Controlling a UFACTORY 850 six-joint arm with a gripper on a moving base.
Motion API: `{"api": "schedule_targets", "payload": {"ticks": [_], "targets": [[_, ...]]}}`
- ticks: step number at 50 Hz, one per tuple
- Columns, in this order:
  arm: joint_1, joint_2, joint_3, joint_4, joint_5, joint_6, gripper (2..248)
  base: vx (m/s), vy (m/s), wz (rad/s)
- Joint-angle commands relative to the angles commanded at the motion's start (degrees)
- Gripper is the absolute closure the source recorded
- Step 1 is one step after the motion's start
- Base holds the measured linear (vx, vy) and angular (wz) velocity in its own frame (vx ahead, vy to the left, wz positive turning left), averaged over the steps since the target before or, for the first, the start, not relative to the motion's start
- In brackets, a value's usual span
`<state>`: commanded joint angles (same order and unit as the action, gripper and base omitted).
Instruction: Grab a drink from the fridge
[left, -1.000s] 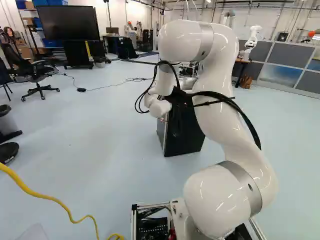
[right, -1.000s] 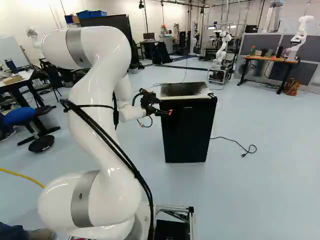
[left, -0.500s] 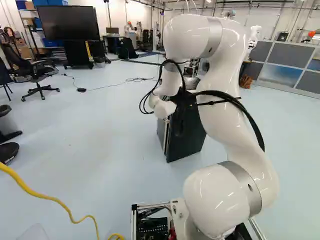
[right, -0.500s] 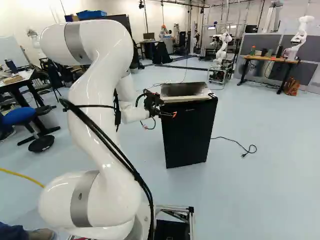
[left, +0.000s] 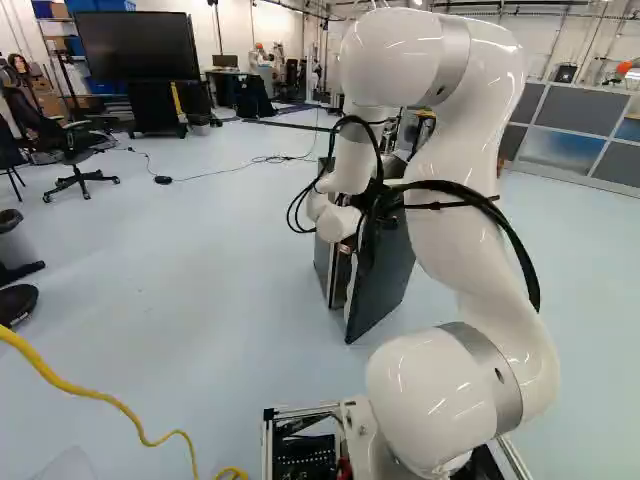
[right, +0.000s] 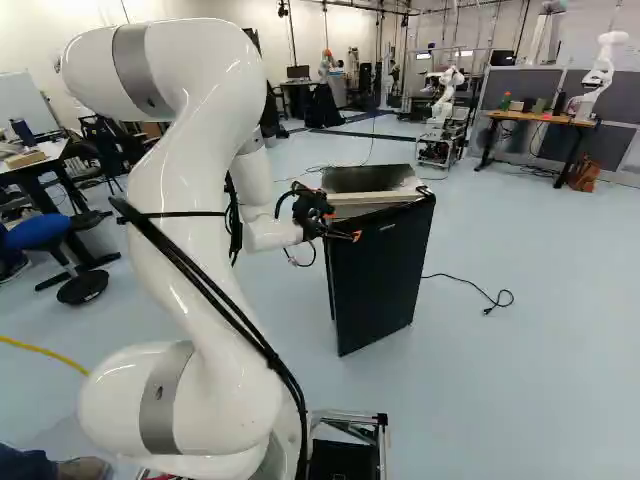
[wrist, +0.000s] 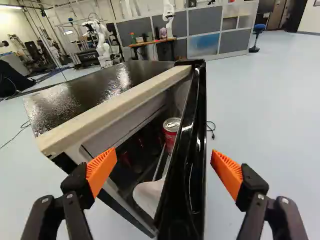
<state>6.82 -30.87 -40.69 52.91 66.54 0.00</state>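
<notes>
The fridge (wrist: 70, 95) stood with its door (right: 385, 270) ajar. At the fridge's front, the gripper (right: 351, 236) had its jaws spread wide, the door's upper edge between them. Inside the fridge, near the door, a red can (wrist: 171, 134) stood upright (its silver top in plain sight).

- No readable text, label, brand, number or sign in any of the three views.
- Fridge door (right: 378, 285), centre of the right base view: small pale mark near its top edge, too small to read.
- Can (wrist: 170, 135), wrist view, seen through the gap beside the door: pale marks on its red side, illegible.
- Arm (right: 160, 400), lower left of the right base view: tiny dark mark on the grey band, cannot tell if lettering.
</notes>
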Motion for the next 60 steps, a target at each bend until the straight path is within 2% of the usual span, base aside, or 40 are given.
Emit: {"api": "schedule_targets", "payload": {"ticks": [60], "targets": [[-4.5,10.8,15.8,2.7,0.0,0.0,3,0.000,0.000,0.000]]}}
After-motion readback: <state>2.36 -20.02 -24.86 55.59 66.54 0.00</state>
